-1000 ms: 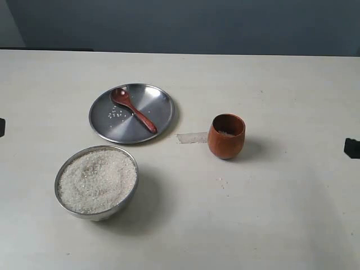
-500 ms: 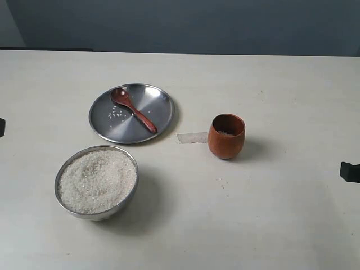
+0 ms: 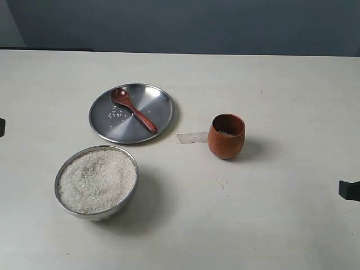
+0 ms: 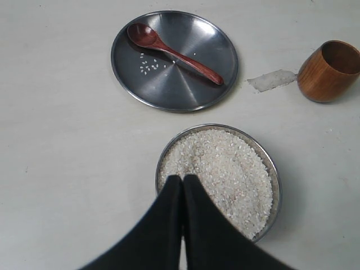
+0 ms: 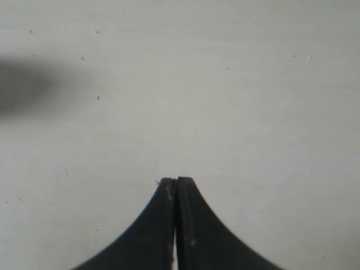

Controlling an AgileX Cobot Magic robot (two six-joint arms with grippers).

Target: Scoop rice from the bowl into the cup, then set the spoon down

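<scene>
In the view from outside, the bowl point(image 3: 93, 216) is seen on the pale desk point(image 3: 281, 84), and it is filled almost to the rim with the rice point(image 3: 97, 180). A flat steel plate point(image 3: 157, 104) is set just behind the bowl, farther from the camera, and the two are not touching. The spoon point(image 3: 133, 109) is laid on that plate, with a few loose grains point(image 3: 116, 114) beside it. The cup point(image 3: 226, 136) is stood upright to the right of the bowl, well apart from it. A small strip of tape point(image 3: 192, 137) is stuck to the desk between the plate and the cup. A small dark part of the right arm point(image 3: 350, 190) is seen far to the right of the bowl. In the left wrist view, the left pincer point(image 4: 182, 179) is clenched with nothing in it, and its tips are held over one edge of the bowl point(image 4: 275, 188). The plate point(image 4: 197, 84), the spoon point(image 4: 174, 52) and the cup point(image 4: 329, 70) are seen on the far side of the bowl from the pincer. In the right wrist view, the right pincer point(image 5: 176, 181) is clenched too, nothing is gripped, and bare desk point(image 5: 169, 84) is seen under it.
</scene>
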